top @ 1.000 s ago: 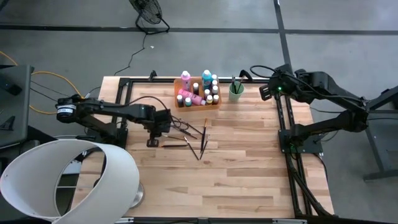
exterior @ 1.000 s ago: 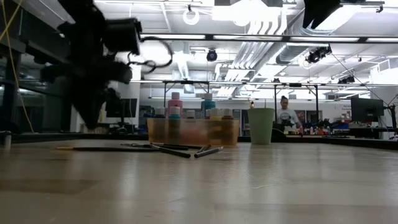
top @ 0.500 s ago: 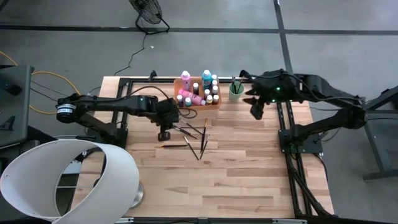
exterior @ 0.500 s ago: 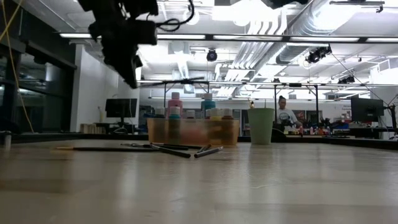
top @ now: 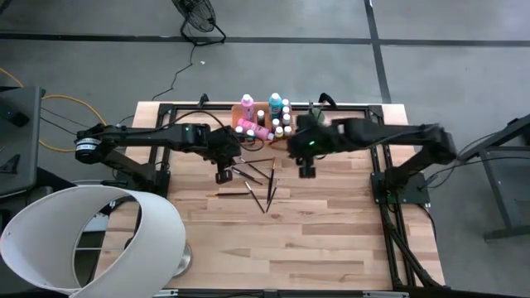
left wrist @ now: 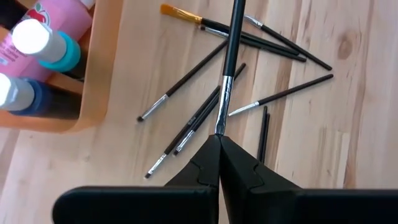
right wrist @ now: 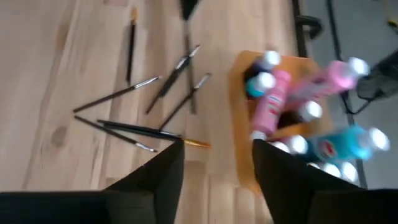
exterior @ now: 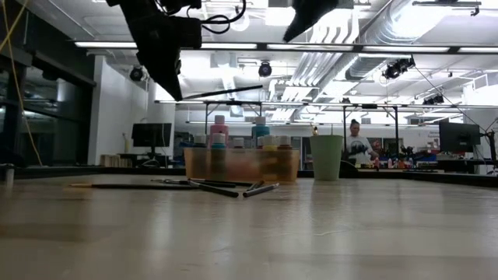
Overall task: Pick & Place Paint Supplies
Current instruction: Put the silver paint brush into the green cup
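Several thin dark paintbrushes (top: 258, 180) lie strewn on the wooden table, near the orange tray (top: 263, 132) that holds pink, teal and dark paint bottles (right wrist: 277, 102) with white caps. My left gripper (left wrist: 219, 138) hangs above the brushes' left side, shut on one paintbrush (exterior: 226, 92). My right gripper (right wrist: 217, 146) stands open high over the brushes' right side (top: 306, 170), with nothing between its fingers. The light green cup (exterior: 326, 157) stands to the right of the tray. My left gripper pinches the paintbrush by its silver ferrule end (left wrist: 221, 121) between the tips of its two shut fingers. The fingers slant down from the table's left. The dark handle (left wrist: 233, 43) sticks out ahead of them. The brush hangs nearly level, clear of the table.
A black frame (top: 166, 141) runs along the table's left, far and right sides. A big white lampshade (top: 91, 240) stands at the near left corner. The loose brushes (left wrist: 186, 127) lie close to the tray's near wall (left wrist: 99, 74). Bare wood (top: 315, 240) lies toward the near edge.
My left gripper has risen from table height with the paintbrush, which now hangs clear of the table, and has shifted a little toward the right. My right gripper has swung from the table's far right corner toward the middle, turning as it went, to above the brushes.
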